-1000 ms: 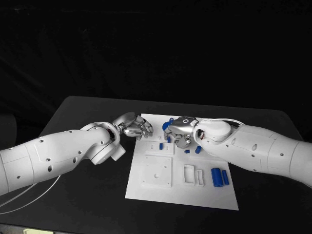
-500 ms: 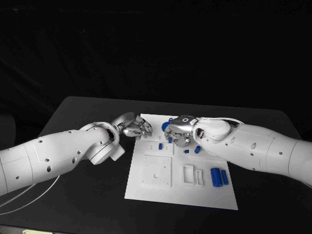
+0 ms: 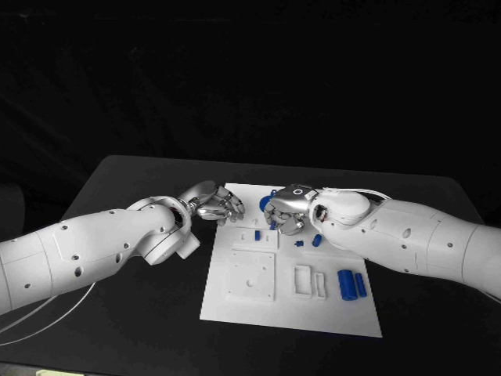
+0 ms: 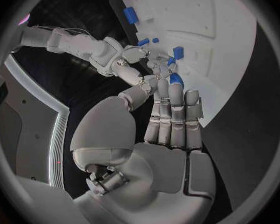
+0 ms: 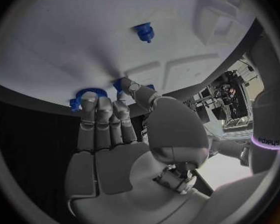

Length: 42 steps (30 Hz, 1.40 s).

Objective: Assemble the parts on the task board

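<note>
both hands are over the far end of the white task board point(image 3: 290, 305) on the black table point(image 3: 127, 313). the right hand point(image 3: 290, 210) has its fingers curled and close together, tips by a blue ring part point(image 5: 85, 95); i cannot tell if it holds it. the left hand point(image 3: 211, 202) looks curled; i cannot tell if it holds anything. two blue cylinders point(image 3: 352, 283) lie on the board's right side.

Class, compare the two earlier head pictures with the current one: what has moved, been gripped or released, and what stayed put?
Little visibly changed. The right robot hand edged slightly toward the left robot hand at the far end of the task board. No visible grasp or release. The two blue cylinders and the board stayed put.
</note>
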Each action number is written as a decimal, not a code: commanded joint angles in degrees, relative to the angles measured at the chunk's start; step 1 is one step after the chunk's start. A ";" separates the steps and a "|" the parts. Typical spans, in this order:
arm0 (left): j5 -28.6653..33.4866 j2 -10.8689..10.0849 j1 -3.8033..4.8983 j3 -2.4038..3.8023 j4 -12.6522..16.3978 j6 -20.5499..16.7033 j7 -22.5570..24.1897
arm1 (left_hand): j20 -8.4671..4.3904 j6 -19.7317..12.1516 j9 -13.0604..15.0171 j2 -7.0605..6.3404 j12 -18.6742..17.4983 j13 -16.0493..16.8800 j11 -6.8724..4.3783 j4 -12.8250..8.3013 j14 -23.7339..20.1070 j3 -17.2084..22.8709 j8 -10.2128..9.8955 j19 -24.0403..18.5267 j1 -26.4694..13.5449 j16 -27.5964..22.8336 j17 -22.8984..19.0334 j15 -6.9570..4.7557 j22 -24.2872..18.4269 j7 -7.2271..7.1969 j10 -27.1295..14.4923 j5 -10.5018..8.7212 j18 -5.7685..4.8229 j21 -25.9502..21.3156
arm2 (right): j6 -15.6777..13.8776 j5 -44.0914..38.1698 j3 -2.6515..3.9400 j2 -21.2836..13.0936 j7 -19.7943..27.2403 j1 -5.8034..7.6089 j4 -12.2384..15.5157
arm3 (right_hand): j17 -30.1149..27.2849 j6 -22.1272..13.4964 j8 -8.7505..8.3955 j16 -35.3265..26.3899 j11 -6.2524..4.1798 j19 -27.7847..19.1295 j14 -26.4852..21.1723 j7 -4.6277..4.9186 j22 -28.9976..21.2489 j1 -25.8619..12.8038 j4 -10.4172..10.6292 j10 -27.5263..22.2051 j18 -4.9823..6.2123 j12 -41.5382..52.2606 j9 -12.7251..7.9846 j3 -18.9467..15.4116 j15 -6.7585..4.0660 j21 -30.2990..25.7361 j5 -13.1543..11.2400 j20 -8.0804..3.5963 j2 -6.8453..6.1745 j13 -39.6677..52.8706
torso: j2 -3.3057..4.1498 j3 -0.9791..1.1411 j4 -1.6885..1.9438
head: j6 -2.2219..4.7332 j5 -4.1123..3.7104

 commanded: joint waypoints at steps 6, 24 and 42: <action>0.24 0.04 0.06 0.04 0.04 0.92 0.09 | -3.91 -0.17 -0.03 0.27 -0.28 -0.08 0.34 0.40 0.01 0.09 -0.32 -0.28 -0.01 -0.31 0.08 0.14 0.11 0.42 -0.20 -0.14 -0.90 -0.41 | 0.58 0.28 0.01 0.15 -0.65 0.02 -0.29 | -0.47 2.34 0.34 0.33 -0.10 0.12 -0.24 1.00 -0.35 -1.27 0.13 0.05 0.93 0.07 0.24 -1.96 -0.22 0.20 -0.32 -0.38 1.22 -0.40 | 0.03 -0.06 0.06 | -0.09 -0.16; 0.24 0.01 0.09 0.04 0.04 1.15 0.16 | -3.89 -0.27 -0.01 0.38 -0.29 -0.11 0.37 0.38 -0.03 0.26 -0.33 -0.29 0.22 -0.36 0.08 0.16 0.13 0.45 -0.30 -0.11 -0.87 -0.48 | -0.19 0.59 0.01 -0.31 -2.44 0.01 -0.43 | -1.03 3.59 0.78 0.63 -0.80 0.16 -0.24 0.34 -0.81 -2.08 0.15 0.05 0.93 0.17 0.67 -2.99 -0.40 0.23 -0.32 -0.45 3.33 -0.80 | 0.09 -0.08 0.01 | -0.30 -0.18; 3.21 -0.11 0.12 0.04 -0.19 1.37 1.98 | -3.76 -0.42 -0.01 0.49 -0.39 -0.21 0.48 0.80 -0.09 0.09 -0.38 -0.33 -0.16 -0.45 0.08 0.26 0.19 0.54 -0.46 -0.16 -0.94 -0.59 | 1.20 17.91 0.94 -2.68 -1.35 0.04 0.66 | -1.41 3.52 0.70 0.77 -0.87 0.27 -0.17 0.29 -1.09 -2.61 -0.74 0.05 0.93 0.30 0.93 -3.60 -0.56 0.32 -0.32 -0.61 4.56 -0.92 | 0.01 -0.09 -0.02 | 0.10 -0.30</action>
